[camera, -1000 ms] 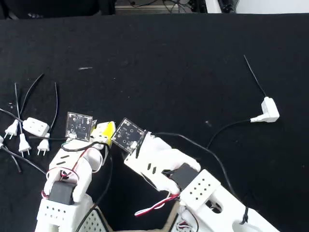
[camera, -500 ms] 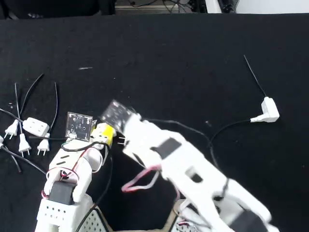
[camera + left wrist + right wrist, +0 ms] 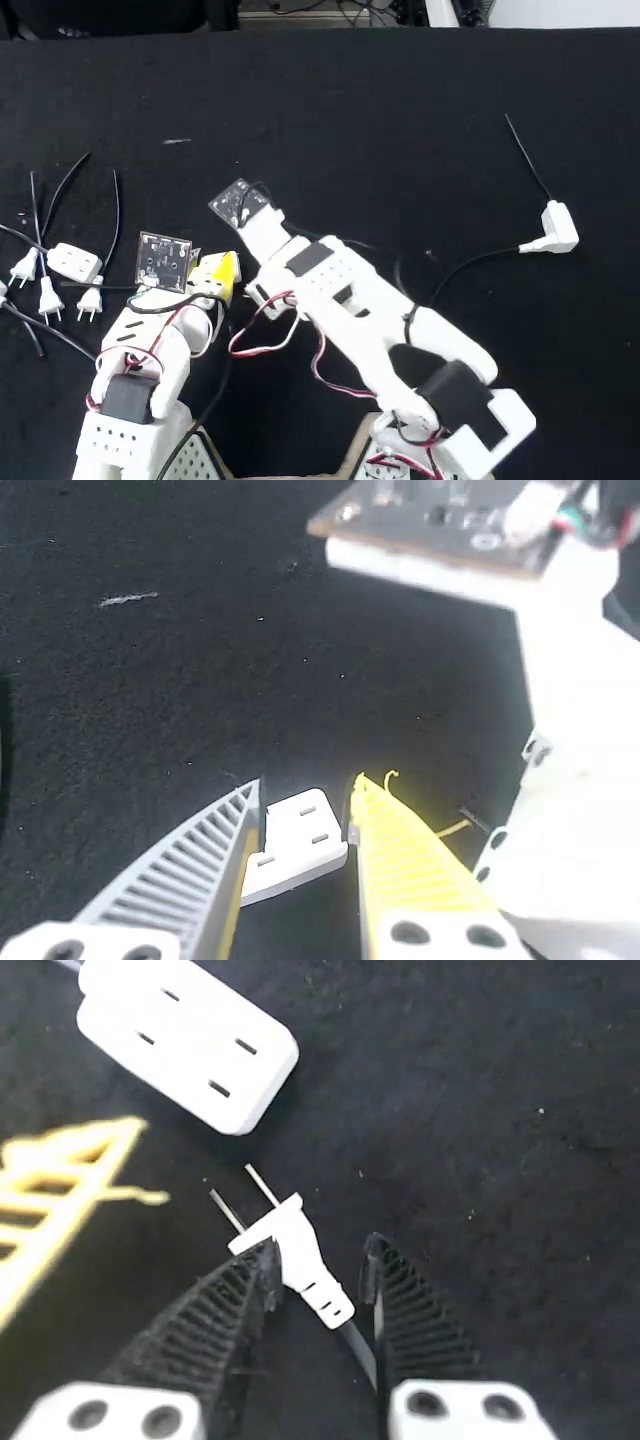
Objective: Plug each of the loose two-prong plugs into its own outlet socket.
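Observation:
My left gripper, one finger grey and one yellow, is shut on a small white outlet block low over the black table. In the high view it sits at the front left. My right gripper is part open around a white two-prong plug whose prongs point toward the outlet block, a short gap away. The right arm stretches diagonally to just beside the left gripper. Three loose plugs and a second outlet block lie at the far left.
A white outlet block with a plug already in it lies at the right, and its black cord runs back under the right arm. Thin black cords trail from the plugs at the left. The far half of the table is bare black cloth.
The right arm has swung down and turned its gripper, still beside the left gripper. The left arm has stayed still.

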